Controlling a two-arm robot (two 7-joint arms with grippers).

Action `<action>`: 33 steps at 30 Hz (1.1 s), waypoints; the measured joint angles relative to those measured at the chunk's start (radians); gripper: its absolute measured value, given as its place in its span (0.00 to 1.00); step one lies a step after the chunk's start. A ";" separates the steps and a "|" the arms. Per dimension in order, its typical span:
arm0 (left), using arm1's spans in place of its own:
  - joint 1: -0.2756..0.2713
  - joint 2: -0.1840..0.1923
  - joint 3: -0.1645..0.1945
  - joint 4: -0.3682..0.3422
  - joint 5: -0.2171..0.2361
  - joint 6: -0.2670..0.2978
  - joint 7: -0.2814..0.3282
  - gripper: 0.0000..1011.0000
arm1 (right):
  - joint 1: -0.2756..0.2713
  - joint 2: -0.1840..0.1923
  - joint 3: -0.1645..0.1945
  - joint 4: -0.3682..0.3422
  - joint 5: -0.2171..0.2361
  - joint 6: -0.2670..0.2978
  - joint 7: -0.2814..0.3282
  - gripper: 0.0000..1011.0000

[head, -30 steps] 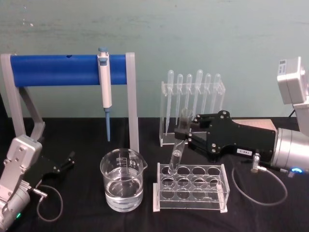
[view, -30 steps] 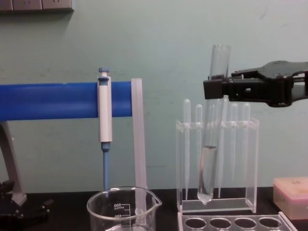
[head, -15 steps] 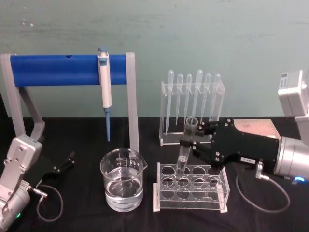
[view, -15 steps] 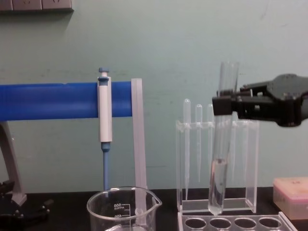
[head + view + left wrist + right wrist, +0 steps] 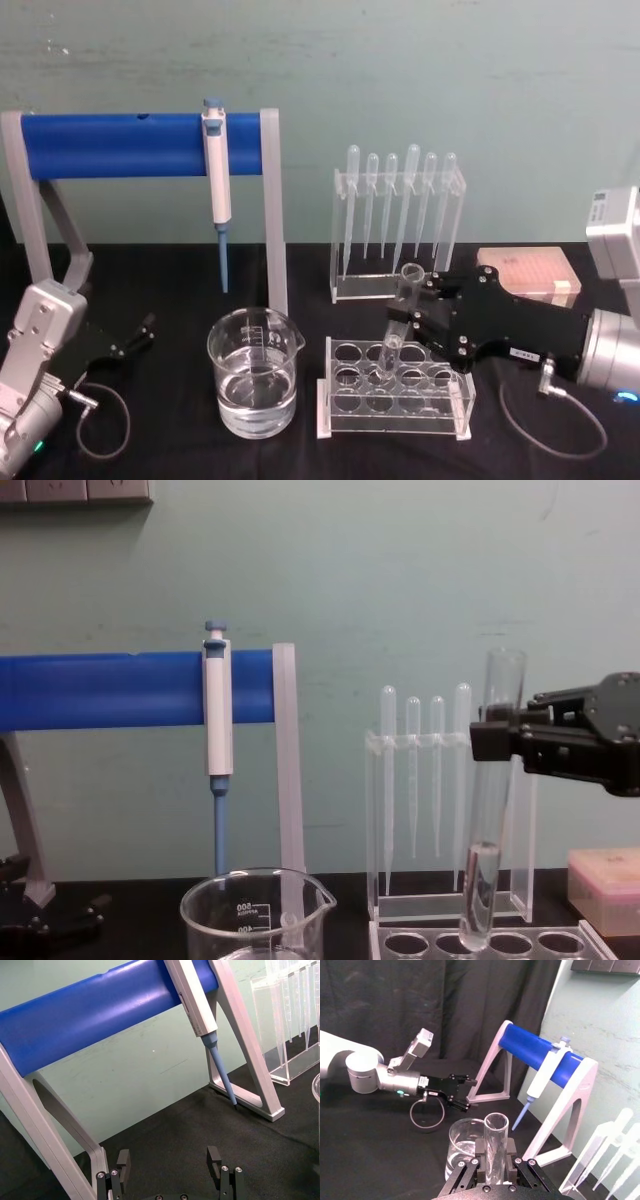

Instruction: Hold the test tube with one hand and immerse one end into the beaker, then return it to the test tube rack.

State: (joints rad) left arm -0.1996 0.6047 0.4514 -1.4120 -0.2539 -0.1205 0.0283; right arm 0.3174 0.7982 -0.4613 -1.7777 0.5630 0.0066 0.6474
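Rear: pale green painted wall, scuffed, with faint scratches and pale flecks. 
Work surface: table under matte black cloth, lightly wrinkled. 
Left side: black pleated curtain. 
High on the wall: grey rectangular wall plates. 
Light even, soft.

Glossy clear glass test tube, beaker; matt black cloth.
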 joint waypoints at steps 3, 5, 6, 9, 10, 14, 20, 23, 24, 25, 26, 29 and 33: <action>0.000 0.000 0.000 0.000 0.000 0.000 0.000 0.99 | -0.014 -0.006 0.007 0.010 -0.006 -0.018 0.000 0.22; 0.000 0.000 0.000 0.000 0.000 0.000 0.000 0.99 | -0.019 -0.011 0.010 0.018 -0.010 -0.027 0.000 0.22; 0.000 0.000 0.000 0.000 0.000 0.000 0.000 0.99 | -0.023 -0.016 0.012 0.025 -0.013 -0.036 0.001 0.22; 0.000 0.000 0.000 0.000 0.000 0.000 0.000 0.99 | -0.028 -0.026 0.015 0.038 -0.020 -0.050 0.005 0.22; 0.000 0.000 0.000 0.000 0.000 0.000 0.000 0.99 | -0.029 -0.029 0.016 0.042 -0.022 -0.053 0.006 0.22; 0.000 0.000 0.000 0.000 0.000 0.000 0.000 0.99 | -0.031 -0.042 0.020 0.057 -0.032 -0.063 0.013 0.22; 0.000 0.000 0.000 0.000 0.000 0.000 0.000 0.99 | -0.031 -0.058 0.025 0.071 -0.044 -0.069 0.020 0.22; 0.000 0.000 0.000 0.000 0.000 0.000 0.000 0.99 | -0.030 -0.065 0.025 0.075 -0.051 -0.069 0.022 0.22; 0.000 0.000 0.000 0.000 0.000 0.000 0.000 0.99 | -0.030 -0.067 0.025 0.077 -0.052 -0.069 0.023 0.22; 0.000 0.000 0.000 0.000 0.000 0.000 0.000 0.99 | -0.029 -0.069 0.025 0.080 -0.054 -0.069 0.024 0.22; 0.000 0.000 0.000 0.000 0.000 0.000 0.000 0.99 | -0.029 -0.071 0.025 0.082 -0.055 -0.069 0.025 0.22; 0.000 0.000 0.000 0.000 0.000 0.000 0.000 0.99 | -0.029 -0.076 0.024 0.086 -0.060 -0.069 0.028 0.22; 0.000 0.000 0.000 0.000 0.000 0.000 0.000 0.99 | -0.033 -0.081 0.024 0.093 -0.062 -0.071 0.028 0.22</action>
State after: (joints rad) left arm -0.1995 0.6047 0.4514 -1.4120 -0.2539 -0.1205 0.0283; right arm 0.2845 0.7169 -0.4375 -1.6843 0.5015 -0.0640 0.6759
